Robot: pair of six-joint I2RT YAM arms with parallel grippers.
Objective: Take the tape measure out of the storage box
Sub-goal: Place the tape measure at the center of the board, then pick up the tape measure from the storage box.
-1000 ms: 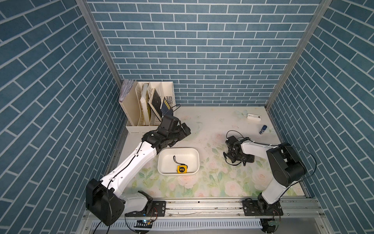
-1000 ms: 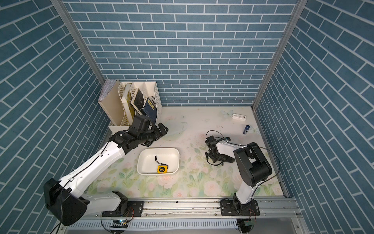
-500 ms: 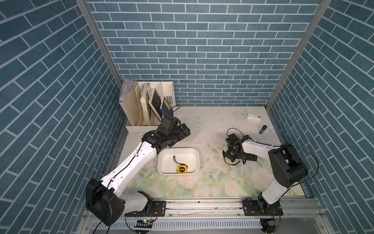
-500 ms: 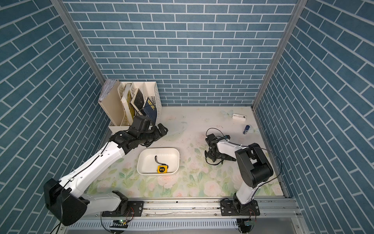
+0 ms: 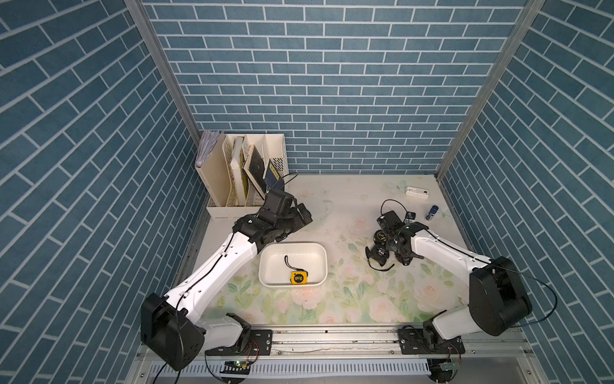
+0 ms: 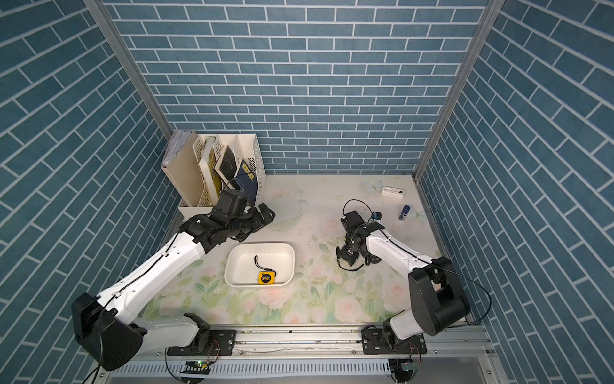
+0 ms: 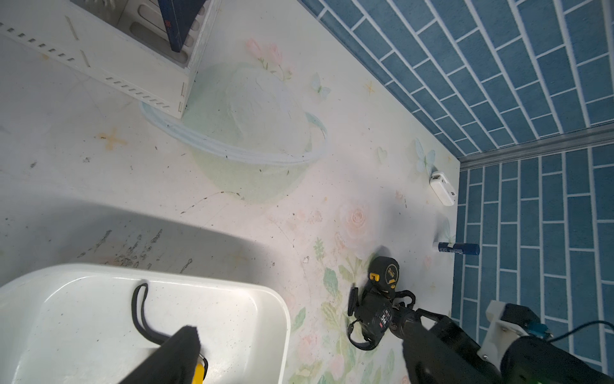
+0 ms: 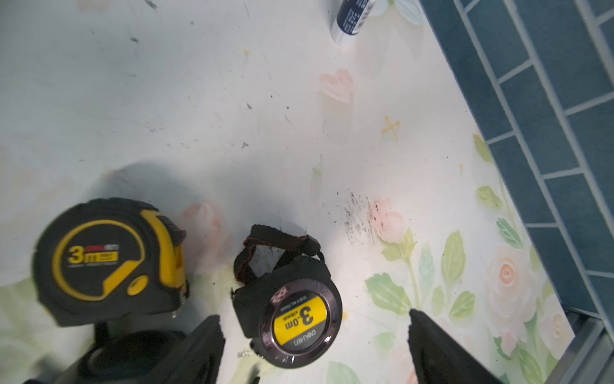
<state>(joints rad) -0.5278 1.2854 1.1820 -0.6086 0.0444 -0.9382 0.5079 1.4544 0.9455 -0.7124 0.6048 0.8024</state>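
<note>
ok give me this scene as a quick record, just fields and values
storage box: white tub on the floral mat
tape measure: yellow, lying inside the storage box
left gripper: open and empty, behind the box
right gripper: open, fingers either side of a round black tape measure on the mat, not closed on it
also there: file organizer, blue tube
task status: tape measure not yet out

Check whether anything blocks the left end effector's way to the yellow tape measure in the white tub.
Nothing visible does. The left end effector, open, is past the far rim of the storage box; the tape measure lies uncovered on the box floor by the near wall.
</note>
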